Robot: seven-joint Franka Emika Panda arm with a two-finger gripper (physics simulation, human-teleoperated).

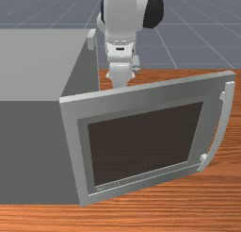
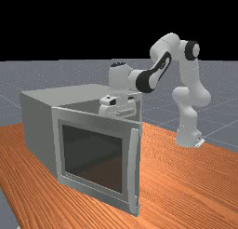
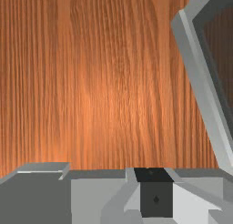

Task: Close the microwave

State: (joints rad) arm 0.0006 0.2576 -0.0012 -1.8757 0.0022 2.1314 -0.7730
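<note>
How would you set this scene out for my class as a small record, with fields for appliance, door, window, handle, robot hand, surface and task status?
Appliance: grey microwave
Door: open, swung outward from the body
Window: dark panel within the door's grey frame
Handle: curved bar near the door's free edge
Robot hand: white, on the door's inner side; contact cannot be told
Surface: orange-brown wooden table
Task status: microwave not yet closed

Microwave [image 2: 39, 130] on the table [image 2: 186, 177] — gripper [image 2: 118, 107] behind its door [image 2: 93, 153], seemingly.
</note>
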